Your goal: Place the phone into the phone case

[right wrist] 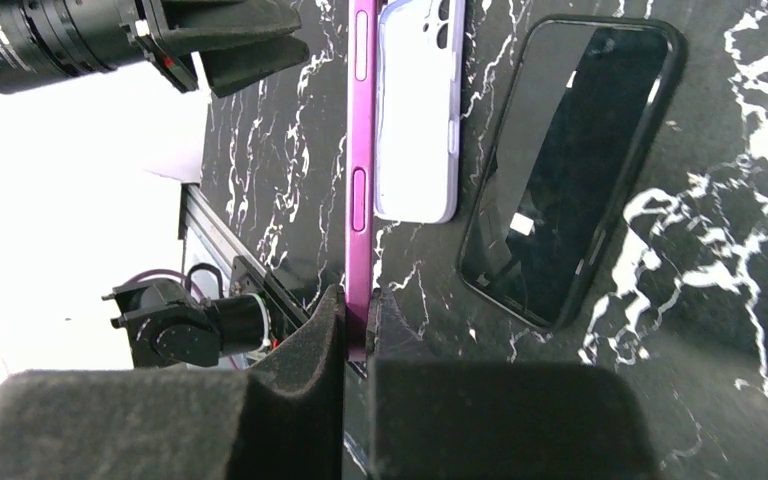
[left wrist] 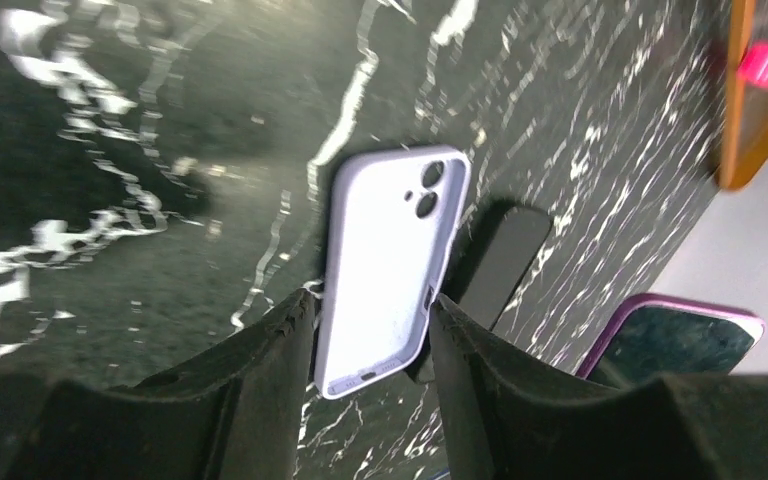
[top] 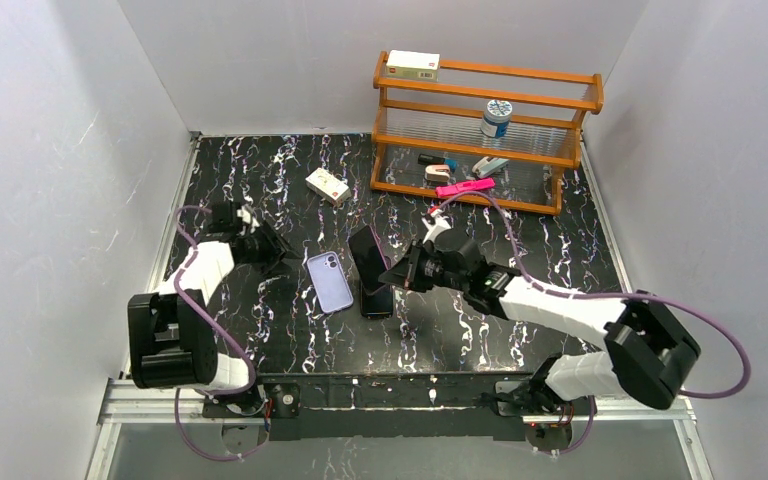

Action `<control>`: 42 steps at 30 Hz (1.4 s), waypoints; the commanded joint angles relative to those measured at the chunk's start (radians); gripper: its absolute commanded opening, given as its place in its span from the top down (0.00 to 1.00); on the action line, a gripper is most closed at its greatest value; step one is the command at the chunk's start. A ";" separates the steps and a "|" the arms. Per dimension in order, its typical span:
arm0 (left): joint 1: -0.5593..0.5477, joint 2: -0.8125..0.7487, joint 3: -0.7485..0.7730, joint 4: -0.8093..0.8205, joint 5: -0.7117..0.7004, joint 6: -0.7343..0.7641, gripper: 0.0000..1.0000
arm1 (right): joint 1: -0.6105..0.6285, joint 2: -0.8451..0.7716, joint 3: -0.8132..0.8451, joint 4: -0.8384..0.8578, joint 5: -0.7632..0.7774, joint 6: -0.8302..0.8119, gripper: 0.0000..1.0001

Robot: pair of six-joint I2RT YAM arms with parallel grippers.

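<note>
The phone case [top: 328,281], a pale lavender shell, lies open side up on the black marbled table [top: 260,180]. It also shows in the left wrist view [left wrist: 385,260] and the right wrist view [right wrist: 417,110]. My right gripper [top: 400,272] is shut on the phone [top: 365,250] and holds it on edge just right of the case. The phone has a dark screen and a magenta-purple rim [right wrist: 363,150]. It also shows in the left wrist view [left wrist: 675,340]. My left gripper [top: 278,255] is open and empty, left of the case. Its fingers [left wrist: 260,350] frame the case's near end.
A glossy black slab [top: 377,300] lies on the table right of the case, beside the held phone; it also shows in the right wrist view [right wrist: 570,170]. A small box [top: 327,186] lies further back. A wooden rack [top: 490,95] with small items stands at the back right.
</note>
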 commanded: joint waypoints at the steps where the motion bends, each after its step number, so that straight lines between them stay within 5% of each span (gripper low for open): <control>1: 0.086 -0.012 -0.068 0.080 0.146 -0.044 0.57 | 0.001 0.090 0.112 0.170 -0.057 0.024 0.99; 30: 0.087 -0.048 -0.295 0.331 0.261 -0.150 0.43 | 0.026 0.570 0.316 0.280 -0.183 0.091 0.99; 42: 0.087 0.029 -0.329 0.433 0.284 -0.176 0.49 | 0.044 0.613 0.292 0.302 -0.192 0.100 0.99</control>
